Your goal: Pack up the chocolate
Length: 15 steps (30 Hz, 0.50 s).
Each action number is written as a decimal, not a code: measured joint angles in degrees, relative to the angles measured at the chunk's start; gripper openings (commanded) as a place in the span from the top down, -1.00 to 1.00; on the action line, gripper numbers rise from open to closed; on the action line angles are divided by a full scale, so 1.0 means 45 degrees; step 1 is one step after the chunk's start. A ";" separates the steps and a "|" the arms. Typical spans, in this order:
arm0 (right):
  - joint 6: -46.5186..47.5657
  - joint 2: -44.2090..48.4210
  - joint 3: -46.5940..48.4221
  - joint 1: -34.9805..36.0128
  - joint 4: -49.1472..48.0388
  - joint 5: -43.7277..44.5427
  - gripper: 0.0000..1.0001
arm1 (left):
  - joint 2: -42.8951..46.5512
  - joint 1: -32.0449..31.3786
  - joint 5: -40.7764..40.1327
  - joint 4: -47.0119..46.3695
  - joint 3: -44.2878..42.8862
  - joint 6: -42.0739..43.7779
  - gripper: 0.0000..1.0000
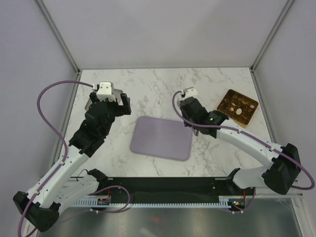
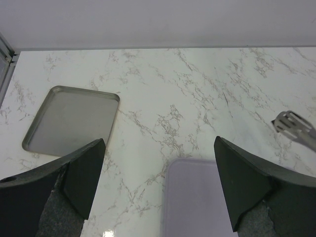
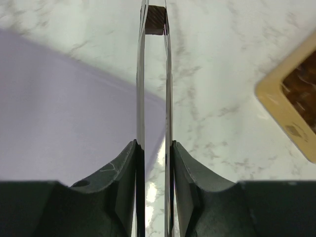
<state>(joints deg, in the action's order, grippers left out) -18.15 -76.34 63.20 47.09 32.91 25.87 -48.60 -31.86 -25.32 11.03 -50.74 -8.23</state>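
Veined marble point(image 3: 222, 74), steel tongs point(image 3: 140, 74), square chocolate point(image 3: 156, 20)

Bright, even light, seemingly from overhead, casts soft shadows and small glare on the table point(image 3: 222, 108).

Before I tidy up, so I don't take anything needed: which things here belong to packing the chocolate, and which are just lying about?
In the job:
chocolate piece, pinched in the metal tongs
right hand, gripping the tongs
gold box

Lying about:
grey metal tray
lilac tray, nothing showing on it
left hand, open
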 measured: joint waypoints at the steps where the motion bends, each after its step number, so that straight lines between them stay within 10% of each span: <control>1: -0.0136 0.0121 0.0000 -0.0680 0.0189 0.0063 0.21 | 0.0010 0.0000 0.0000 -0.0005 0.0000 0.0000 -0.99; 15: -0.1846 0.1855 -0.0432 -0.7213 0.1962 0.1447 0.20 | 0.0165 0.0000 0.0049 0.0000 0.0000 -0.0005 -0.99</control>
<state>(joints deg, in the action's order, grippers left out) -26.46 -67.99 61.25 14.63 41.74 32.38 -47.86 -31.86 -25.10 11.03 -50.74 -8.25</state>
